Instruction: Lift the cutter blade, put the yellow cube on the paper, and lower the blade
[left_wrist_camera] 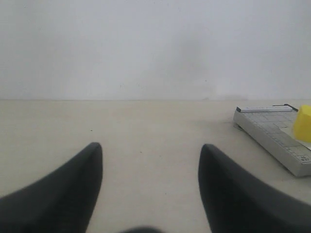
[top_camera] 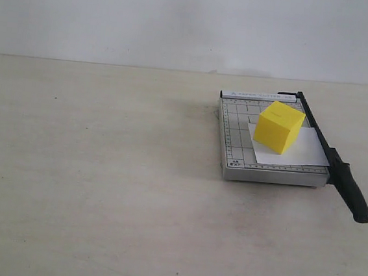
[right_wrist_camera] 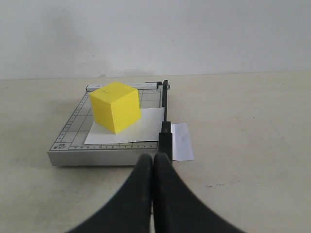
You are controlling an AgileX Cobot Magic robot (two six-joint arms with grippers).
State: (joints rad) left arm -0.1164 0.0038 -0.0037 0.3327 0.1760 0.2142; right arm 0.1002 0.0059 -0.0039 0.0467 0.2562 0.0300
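The yellow cube (top_camera: 278, 126) (right_wrist_camera: 115, 107) rests on the white paper (top_camera: 303, 149) (right_wrist_camera: 146, 127), which lies on the grey gridded cutter base (top_camera: 236, 140) (right_wrist_camera: 73, 138). The black blade arm (top_camera: 318, 134) (right_wrist_camera: 165, 104) lies flat along the base's edge over the paper. Its handle (top_camera: 352, 190) juts past the front. My right gripper (right_wrist_camera: 153, 156) is shut and empty, low over the table just short of the handle end. My left gripper (left_wrist_camera: 151, 145) is open over bare table, with the cutter (left_wrist_camera: 272, 136) and a sliver of the cube (left_wrist_camera: 303, 124) off to one side. Neither arm shows in the exterior view.
A narrow strip of the paper (right_wrist_camera: 182, 141) sticks out beyond the blade onto the tabletop (top_camera: 101, 182). A plain white wall (top_camera: 182, 20) stands behind the table. Nothing else lies on the table.
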